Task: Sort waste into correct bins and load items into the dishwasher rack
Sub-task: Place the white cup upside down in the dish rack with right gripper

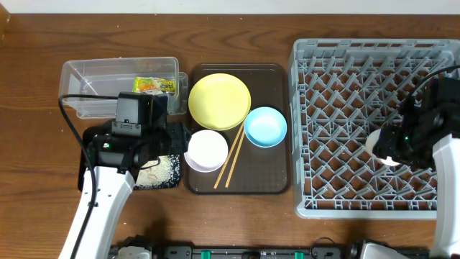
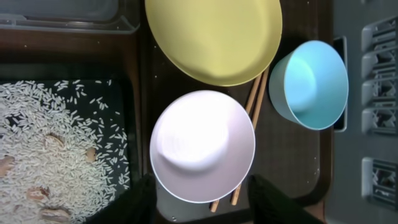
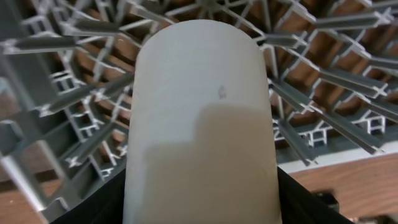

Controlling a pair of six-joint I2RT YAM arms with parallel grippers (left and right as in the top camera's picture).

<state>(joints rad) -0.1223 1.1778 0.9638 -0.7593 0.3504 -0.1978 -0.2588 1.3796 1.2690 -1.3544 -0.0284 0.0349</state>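
Right end effector [image 3: 199, 204] is clamped on the cup [image 3: 199, 93], one finger on each side of its body. The cup is over the right half of the rack [image 1: 309, 65], above the pegs. Can't tell if it touches them.

Left end effector [image 2: 204, 198] is open and holding nothing. It hangs over the seam between the black tray [image 2: 126, 93] and the brown tray [image 1: 269, 173], and in the wrist view its fingers flank the near rim of the white bowl [image 1: 207, 150]. Contact with the bowl can't be told.

Waste:
- The wrapper [image 1: 154, 86] is inside the clear tub [image 1: 79, 72], at its right end.
- The rice [image 2: 43, 137] is spread across the black tray, with a few brown bits in it.

Still on the brown tray:
- The plate [image 1: 219, 101] is at the top.
- The blue bowl [image 1: 265, 126] is just right of the plate and below it.
- The white bowl is at lower left.
- The chopsticks [image 1: 230, 162] lie diagonally between the two bowls, with their upper ends under the plate rim.

On the bench [image 1: 43, 180], the tub is at the back left with the black tray in front of it, the brown tray is in the centre, and the rack is on the right.
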